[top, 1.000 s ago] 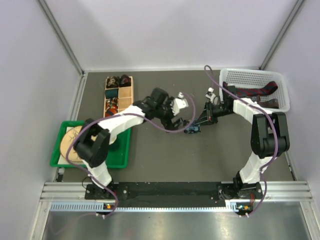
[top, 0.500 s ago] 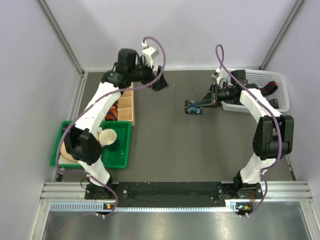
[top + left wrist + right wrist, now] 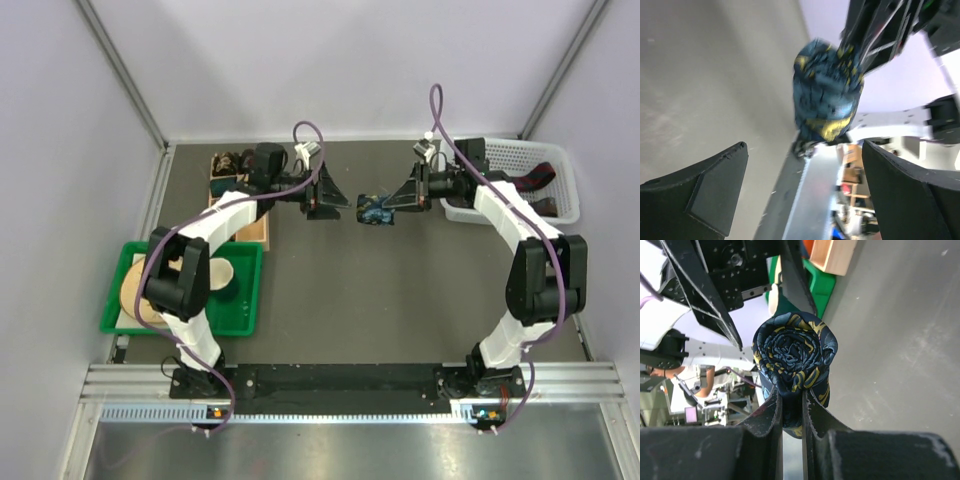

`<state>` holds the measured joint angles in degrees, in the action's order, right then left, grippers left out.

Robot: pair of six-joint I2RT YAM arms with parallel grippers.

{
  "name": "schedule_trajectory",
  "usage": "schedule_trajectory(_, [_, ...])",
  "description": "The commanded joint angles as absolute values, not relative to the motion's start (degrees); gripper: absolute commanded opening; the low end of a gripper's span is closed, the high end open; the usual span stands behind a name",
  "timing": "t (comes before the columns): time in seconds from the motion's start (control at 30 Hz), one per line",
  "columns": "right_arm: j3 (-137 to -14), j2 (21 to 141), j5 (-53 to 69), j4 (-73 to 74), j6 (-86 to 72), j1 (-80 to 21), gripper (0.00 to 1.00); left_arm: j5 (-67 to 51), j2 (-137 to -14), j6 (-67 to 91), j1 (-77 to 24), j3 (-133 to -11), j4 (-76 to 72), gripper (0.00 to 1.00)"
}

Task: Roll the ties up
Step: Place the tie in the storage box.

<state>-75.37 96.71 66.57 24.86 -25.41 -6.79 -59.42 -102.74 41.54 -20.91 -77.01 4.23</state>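
Your right claw (image 3: 791, 404) is clamped on the rolled tie (image 3: 794, 352), held up sideways, I'd guess so your wide-open left claw (image 3: 340, 203) facing it can grab it.

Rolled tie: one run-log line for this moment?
right gripper: jaws shut on rolled tie | left gripper: jaws open, facing tie, apart | next: likely handover
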Motion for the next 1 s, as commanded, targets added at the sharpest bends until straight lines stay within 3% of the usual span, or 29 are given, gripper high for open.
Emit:
schedule_trajectory(0.0, [-74.7, 92.8, 69.6, 20.2, -27.6, -8.2, 0.00, -63.3, -102.4, 57.2, -22.3, -75.2, -17.8, 0.99])
schedule_trajectory(0.53, [-75.3, 92.6, 69.0, 17.3, -30.8, -9.1, 0.00, -64.2, -108.4, 64.8, -27.0, -76.0, -28.2, 0.98])
schedule_trajectory(0.77, [-74.3, 91.7, 68.2, 17.5, -30.8, -9.1, 0.00, -63.9, -109.2, 69.3, -27.2, -75.1, -34.8, 0.76])
schedule_trajectory(0.97, [-74.4, 91.4, 67.5, 17.5, -30.8, -9.1, 0.00, -63.8, -110.0, 70.2, -27.7, -75.5, -35.7, 0.77])
